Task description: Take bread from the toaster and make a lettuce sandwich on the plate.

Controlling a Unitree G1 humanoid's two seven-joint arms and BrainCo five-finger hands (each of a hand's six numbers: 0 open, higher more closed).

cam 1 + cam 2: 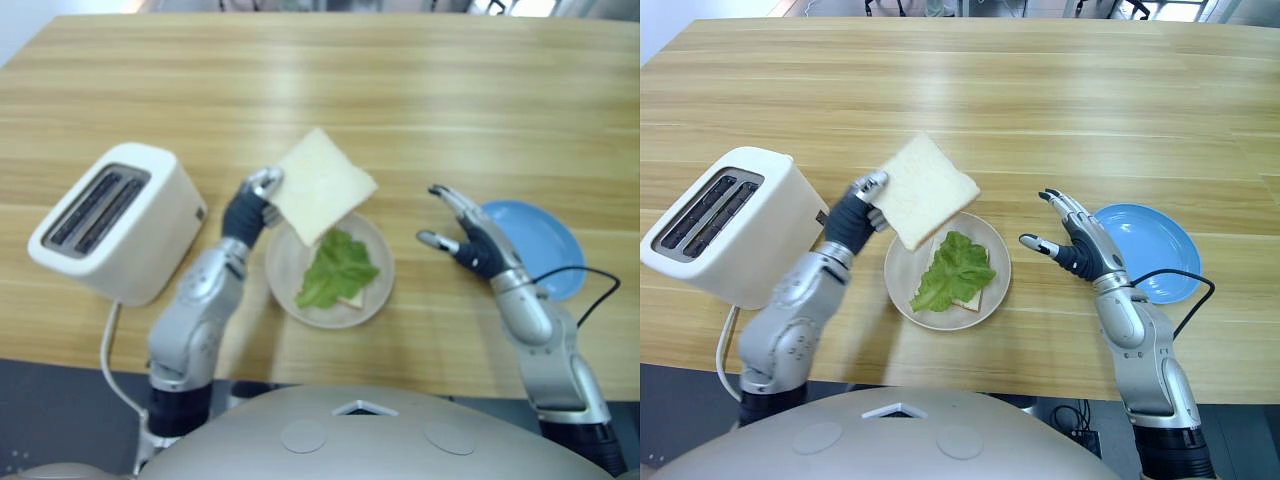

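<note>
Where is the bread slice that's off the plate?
The bread slice is gripped in the left hand, centre-left in view, over the far rim of the plate, right of the toaster.

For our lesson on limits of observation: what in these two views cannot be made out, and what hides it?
1. Lower bread slice, both views: mostly under the lettuce; only a corner shows.
2. Toaster slots, both views: too dark to see inside.
3. Plate, far rim: partly covered by the held slice.
</note>
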